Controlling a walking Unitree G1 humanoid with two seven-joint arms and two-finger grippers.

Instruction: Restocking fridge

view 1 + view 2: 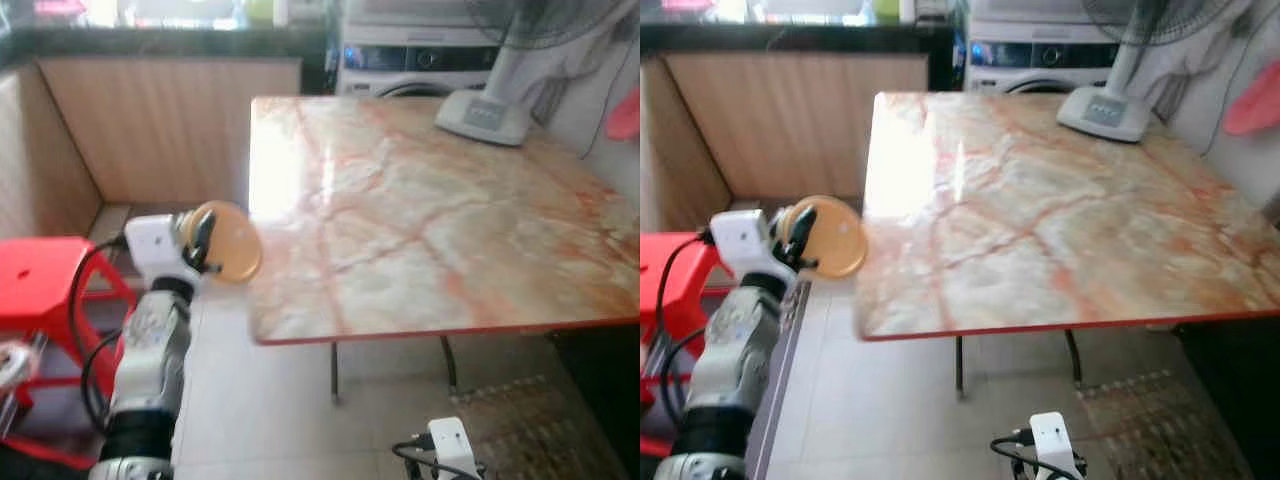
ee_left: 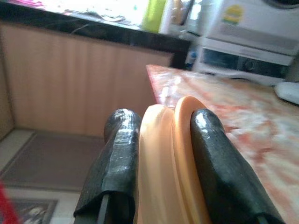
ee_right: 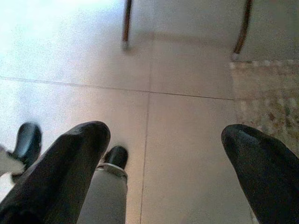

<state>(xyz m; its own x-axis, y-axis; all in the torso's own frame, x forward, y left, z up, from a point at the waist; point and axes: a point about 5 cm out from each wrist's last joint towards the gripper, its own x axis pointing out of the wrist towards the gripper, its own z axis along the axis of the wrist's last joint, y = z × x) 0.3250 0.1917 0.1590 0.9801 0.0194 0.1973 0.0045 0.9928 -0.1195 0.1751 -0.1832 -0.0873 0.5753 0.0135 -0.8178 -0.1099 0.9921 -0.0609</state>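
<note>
Left gripper [image 2: 161,154] clamps orange disc [image 1: 228,241] beside marble table [image 1: 420,220]

So the left pincer [image 1: 205,240] is clamped on a round orange disc [image 1: 228,243] just off the near left corner of the marble table [image 1: 420,220], and ahead and to its right the tabletop is wide open. The only thing standing on it is a fan base [image 1: 482,116] way off at the far right corner. To the pincer's left, a red stool [image 1: 45,275] crowds the side. Beyond it is a wood-panelled wall [image 1: 150,125]. The right pincer [image 3: 163,154] hangs spread over bare floor tiles [image 3: 187,70], with table legs [image 3: 126,23] further on.
</note>
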